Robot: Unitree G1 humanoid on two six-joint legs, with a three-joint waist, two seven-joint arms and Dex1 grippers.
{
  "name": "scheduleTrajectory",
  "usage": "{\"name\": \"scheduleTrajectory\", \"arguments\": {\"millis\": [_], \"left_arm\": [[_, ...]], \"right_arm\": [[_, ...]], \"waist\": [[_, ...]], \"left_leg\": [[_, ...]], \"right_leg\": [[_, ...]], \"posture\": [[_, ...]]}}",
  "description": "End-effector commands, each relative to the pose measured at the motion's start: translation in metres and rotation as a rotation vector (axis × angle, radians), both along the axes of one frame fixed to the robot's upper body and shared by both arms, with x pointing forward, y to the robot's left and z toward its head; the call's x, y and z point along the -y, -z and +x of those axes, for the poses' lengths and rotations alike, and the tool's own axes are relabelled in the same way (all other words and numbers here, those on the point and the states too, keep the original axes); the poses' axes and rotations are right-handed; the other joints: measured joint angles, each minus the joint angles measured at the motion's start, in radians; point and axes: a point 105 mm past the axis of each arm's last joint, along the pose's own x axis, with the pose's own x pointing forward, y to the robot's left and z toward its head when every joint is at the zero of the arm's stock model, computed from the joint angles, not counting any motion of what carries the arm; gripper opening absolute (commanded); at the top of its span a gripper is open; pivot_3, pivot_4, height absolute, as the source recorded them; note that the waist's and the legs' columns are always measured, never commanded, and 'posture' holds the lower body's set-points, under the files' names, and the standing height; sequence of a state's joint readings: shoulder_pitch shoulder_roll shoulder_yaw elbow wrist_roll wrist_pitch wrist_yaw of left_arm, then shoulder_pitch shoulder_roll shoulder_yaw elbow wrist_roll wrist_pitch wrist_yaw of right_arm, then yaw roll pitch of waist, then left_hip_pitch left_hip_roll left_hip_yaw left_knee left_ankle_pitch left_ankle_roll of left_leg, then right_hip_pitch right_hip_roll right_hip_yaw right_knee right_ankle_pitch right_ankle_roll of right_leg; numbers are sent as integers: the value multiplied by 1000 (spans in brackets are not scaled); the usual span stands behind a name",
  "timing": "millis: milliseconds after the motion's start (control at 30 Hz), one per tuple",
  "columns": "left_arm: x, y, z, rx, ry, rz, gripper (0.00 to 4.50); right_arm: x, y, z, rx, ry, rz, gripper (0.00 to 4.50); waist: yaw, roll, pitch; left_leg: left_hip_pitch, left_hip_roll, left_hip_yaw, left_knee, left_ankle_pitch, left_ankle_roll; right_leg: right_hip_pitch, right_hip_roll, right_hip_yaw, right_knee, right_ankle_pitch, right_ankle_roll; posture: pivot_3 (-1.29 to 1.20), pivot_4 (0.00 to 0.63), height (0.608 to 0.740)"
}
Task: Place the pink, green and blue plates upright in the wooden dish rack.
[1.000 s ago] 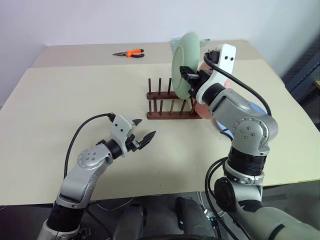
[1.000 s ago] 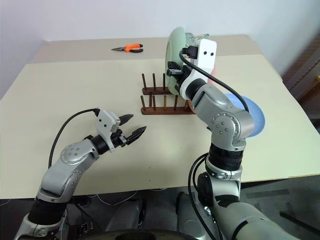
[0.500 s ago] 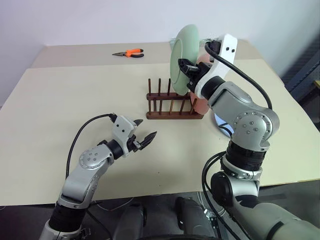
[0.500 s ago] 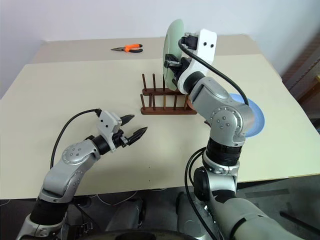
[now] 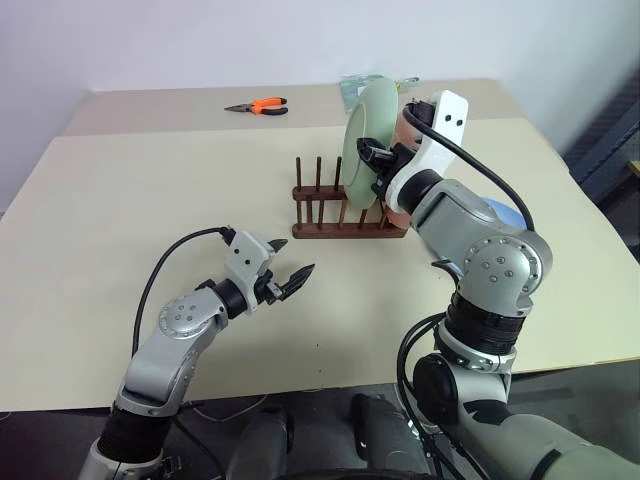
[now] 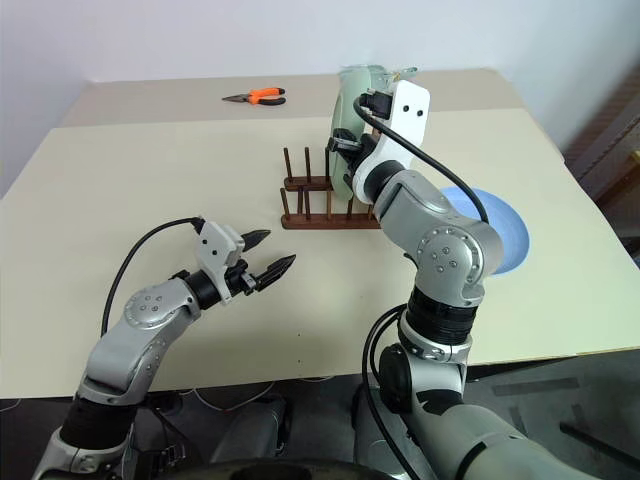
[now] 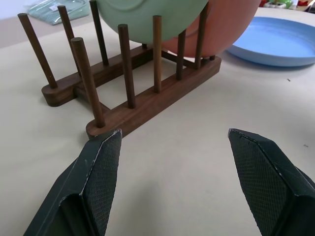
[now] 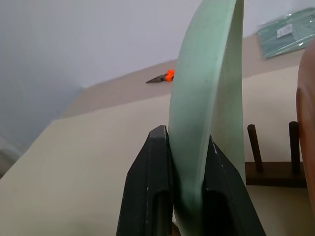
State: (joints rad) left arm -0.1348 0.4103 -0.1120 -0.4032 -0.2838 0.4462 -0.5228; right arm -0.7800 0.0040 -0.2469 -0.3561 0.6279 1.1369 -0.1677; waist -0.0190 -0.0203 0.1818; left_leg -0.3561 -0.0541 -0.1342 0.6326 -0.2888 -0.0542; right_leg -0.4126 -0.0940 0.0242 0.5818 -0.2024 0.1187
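Clamping the green plate (image 5: 362, 140) upright over the rack (image 5: 345, 215) at twelve o'clock on the desk (image 5: 120, 200), the right hand (image 5: 374, 160) must lower it between pegs beside the pink plate (image 7: 221, 29), while the left hand (image 5: 290, 280) waits with fingers apart.

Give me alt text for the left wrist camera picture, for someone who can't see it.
A dark wooden dish rack sits on a beige table, with a green plate held over it and a pink plate standing between its pegs. A blue plate lies flat beside it. The left gripper stands open before the rack.
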Motion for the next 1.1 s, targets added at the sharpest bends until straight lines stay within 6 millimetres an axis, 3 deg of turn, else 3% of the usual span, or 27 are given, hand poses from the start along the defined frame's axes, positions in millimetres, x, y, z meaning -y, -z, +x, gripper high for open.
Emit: {"name": "scheduleTrajectory", "arguments": {"millis": [33,67,133,267,333,467,533,567,700,767,833,933,1000,1100], "left_arm": [[6,-10,-3,17,37,-36,3605],[7,-10,-4,6,46,-51,4106],[9,-11,-8,-4,70,-62,4500],[8,-8,-6,4,47,-39,4500],[8,-8,-4,11,41,-32,4500],[11,-7,-3,18,49,-23,4500],[13,-7,-3,18,62,-14,4500],[13,-6,-3,18,67,-10,4500],[17,-3,-2,15,100,4,4500],[20,-2,-2,16,115,2,4500],[22,-2,-1,15,136,6,4500],[26,0,1,18,158,17,4500],[27,0,2,20,165,19,4500],[28,-1,3,23,170,17,4500]], "right_arm": [[-4,-23,0,152,-12,-97,1190],[-3,-25,1,187,-5,-143,1681],[1,-31,3,262,26,-243,2542],[9,-34,5,291,36,-242,2542],[11,-49,-2,400,26,-296,2542],[17,-88,-42,761,-66,-439,2542],[37,-98,-55,805,-96,-417,2542],[49,-100,-58,798,-102,-390,3067],[119,-95,-70,666,-80,-362,4440],[157,-82,-73,552,-16,-349,4440],[178,-49,-80,396,-24,-436,4440],[172,20,-95,135,-169,-594,4440],[164,49,-95,43,-200,-669,4440],[152,78,-88,5,-198,-729,4440]], "waist": [[0,0,0],[0,0,0],[0,0,0],[-1,0,0],[0,0,0],[6,0,0],[7,-1,0],[6,-1,0],[21,-1,0],[25,-1,0],[33,-1,-1],[32,-1,-1],[23,1,-1],[6,1,-1]], "left_leg": [[0,0,0,0,0,0],[0,0,0,0,0,0],[0,0,0,0,0,0],[0,0,0,0,0,0],[0,0,0,0,0,0],[-1,0,0,0,0,0],[-1,0,0,0,0,0],[0,0,0,0,0,0],[0,-1,-1,1,-1,1],[0,-1,1,1,-1,1],[0,-1,1,1,-1,2],[0,0,1,1,-1,2],[0,0,4,1,-1,3],[0,1,9,1,-2,2]], "right_leg": [[0,0,0,0,0,0],[0,0,0,0,0,0],[0,0,0,-1,0,0],[0,0,0,-1,0,0],[0,0,0,0,0,0],[1,0,0,-3,-1,1],[2,0,0,-3,-2,3],[3,0,0,-3,-2,4],[5,-1,-1,-4,-2,2],[5,-2,-1,-4,-2,2],[5,-2,-1,-4,-2,2],[6,-2,-1,-4,-4,0],[5,-2,0,-4,-5,1],[7,-4,1,-3,-6,4]], "posture": [[0,150,740],[0,150,740],[0,150,740],[0,150,740],[0,150,740],[0,150,740],[0,150,740],[0,150,740],[0,150,740],[0,150,740],[0,150,740],[0,150,740],[0,150,740],[0,150,740]]}}
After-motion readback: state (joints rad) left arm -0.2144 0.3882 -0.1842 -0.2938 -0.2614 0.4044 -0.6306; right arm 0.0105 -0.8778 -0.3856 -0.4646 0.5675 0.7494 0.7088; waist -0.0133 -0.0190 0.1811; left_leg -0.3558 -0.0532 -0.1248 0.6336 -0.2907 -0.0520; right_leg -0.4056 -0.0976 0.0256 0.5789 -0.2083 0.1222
